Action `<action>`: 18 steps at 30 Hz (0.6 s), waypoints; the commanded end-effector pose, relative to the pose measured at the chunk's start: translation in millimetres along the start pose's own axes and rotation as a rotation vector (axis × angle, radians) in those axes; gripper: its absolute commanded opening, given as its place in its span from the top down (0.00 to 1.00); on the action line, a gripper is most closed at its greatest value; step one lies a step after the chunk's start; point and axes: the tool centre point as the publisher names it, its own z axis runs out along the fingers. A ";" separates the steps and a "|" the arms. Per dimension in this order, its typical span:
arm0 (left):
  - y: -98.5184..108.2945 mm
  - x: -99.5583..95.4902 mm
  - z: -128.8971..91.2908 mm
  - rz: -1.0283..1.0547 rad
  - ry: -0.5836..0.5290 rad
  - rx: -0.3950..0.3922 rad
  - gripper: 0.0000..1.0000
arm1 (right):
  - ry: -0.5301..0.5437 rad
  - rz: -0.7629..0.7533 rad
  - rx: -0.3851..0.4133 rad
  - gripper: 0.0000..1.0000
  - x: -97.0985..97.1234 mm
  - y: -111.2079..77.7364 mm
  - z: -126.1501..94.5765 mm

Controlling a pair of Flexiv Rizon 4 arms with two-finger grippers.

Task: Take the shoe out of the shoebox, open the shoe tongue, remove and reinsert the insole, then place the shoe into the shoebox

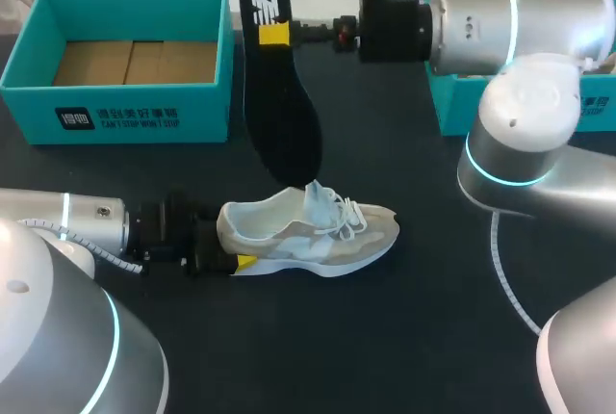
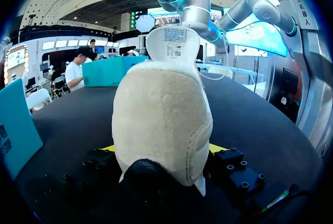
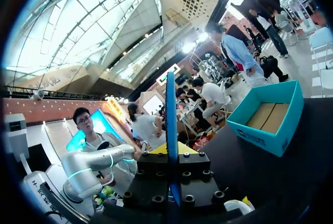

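A beige and white shoe (image 1: 313, 231) stands upright on the black table, toe to the right. My left gripper (image 1: 231, 248) is shut on its heel. In the left wrist view the heel (image 2: 161, 114) fills the space between the yellow fingertips (image 2: 217, 148), which press on it from both sides. A black insole (image 1: 279, 106) hangs in the air, its toe end just above the shoe's opening. My right gripper (image 1: 273, 34) is shut on its heel end. In the right wrist view the insole (image 3: 171, 114) appears edge-on between the fingers of the right gripper (image 3: 171, 151). The teal shoebox (image 1: 125, 111) stands open at the back left.
A second teal box part (image 1: 452, 96) sits at the back right, mostly hidden behind my right arm. A white cable (image 1: 505, 274) hangs from my right arm, right of the shoe. Bare black tabletop (image 1: 366, 347) stretches in front of the shoe.
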 end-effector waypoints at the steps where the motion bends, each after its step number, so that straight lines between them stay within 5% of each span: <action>1: 5.4 3.6 4.5 0.000 -0.002 -0.001 1.00 | -0.002 0.000 -0.012 1.00 0.3 -2.3 1.8; 8: 5.4 3.6 4.5 0.000 -0.002 -0.001 1.00 | 0.006 0.035 0.014 1.00 3.5 0.4 -9.9; 18: 5.4 3.6 4.5 0.000 -0.002 -0.001 1.00 | 0.022 0.128 0.078 1.00 47.1 18.4 -52.9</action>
